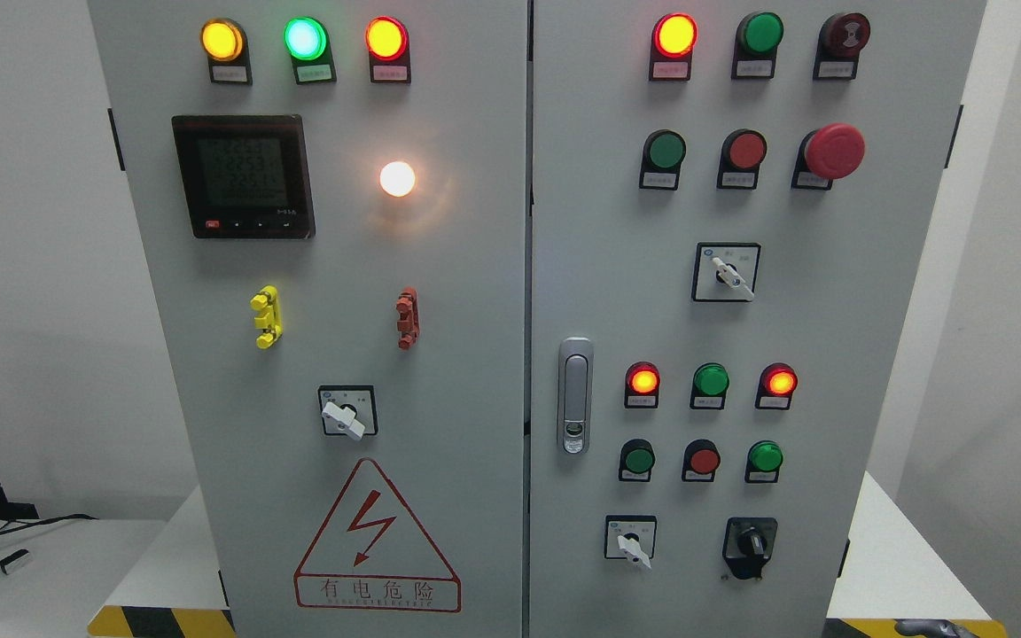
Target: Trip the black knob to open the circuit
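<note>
The black knob (749,542) is a rotary switch at the lower right of the right cabinet door (599,266), with its pointer roughly upright. A small dark grey shape (929,628) shows at the bottom edge on the right, below and to the right of the knob and well apart from it. It may be part of my right hand, but too little of it shows to tell. My left hand is out of view.
White-handled selector switches sit on the right door (725,274) (632,542) and the left door (346,415). There is a row of lit lamps (642,380), a red mushroom button (833,151), a door latch (574,394) and a meter (243,175). Striped tape (156,620) marks the base edge.
</note>
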